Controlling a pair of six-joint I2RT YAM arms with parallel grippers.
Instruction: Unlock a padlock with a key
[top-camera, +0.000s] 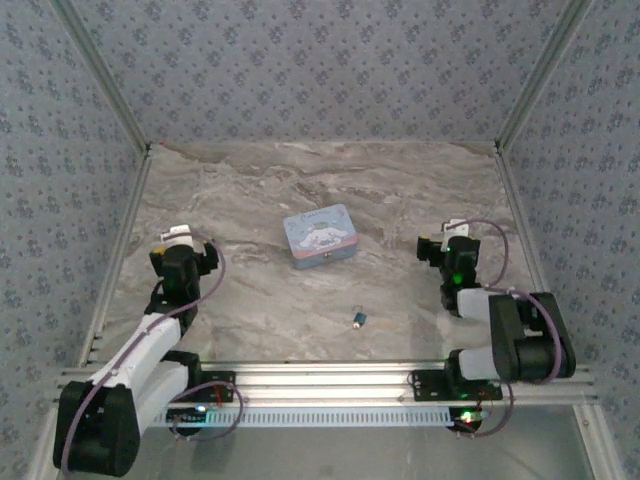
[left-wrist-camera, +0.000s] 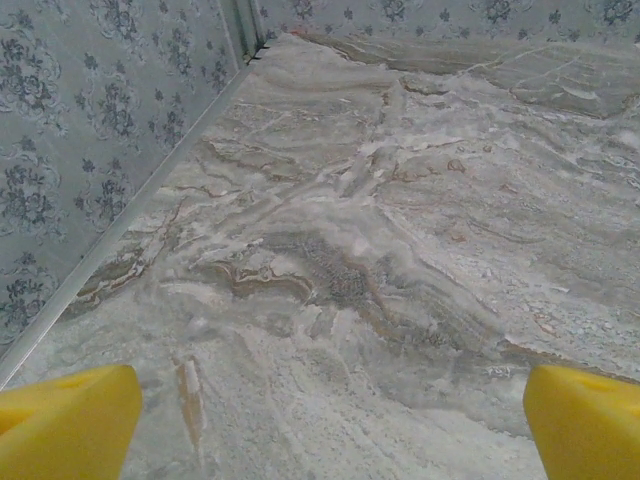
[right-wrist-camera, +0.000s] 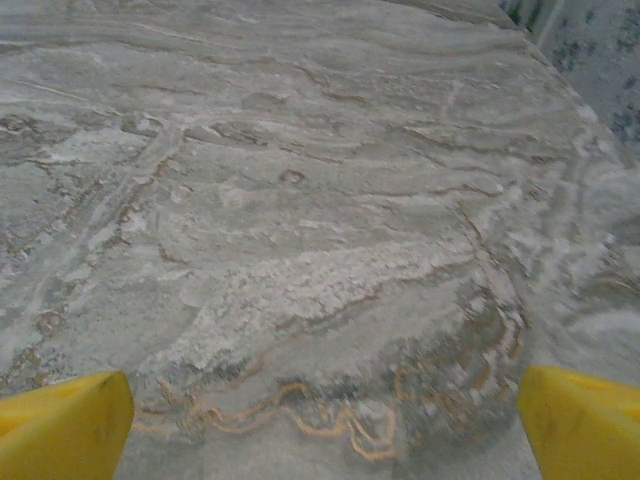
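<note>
Padlock (top-camera: 359, 319): lay lower centre of frame on marble table (top-camera: 250, 190), below blue tin (top-camera: 320, 236), well apart from both arms | left gripper (left-wrist-camera: 330, 425): fingers stood wide apart over bare marble | right gripper (right-wrist-camera: 325, 425): fingers likewise apart.

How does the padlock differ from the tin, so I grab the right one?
The padlock is tiny, the tin far larger. The padlock is dark with a blue-teal part; the tin is pale blue with a white cartoon figure. The padlock lies toward the near edge of the table, the tin farther back. Both rest on it.
</note>
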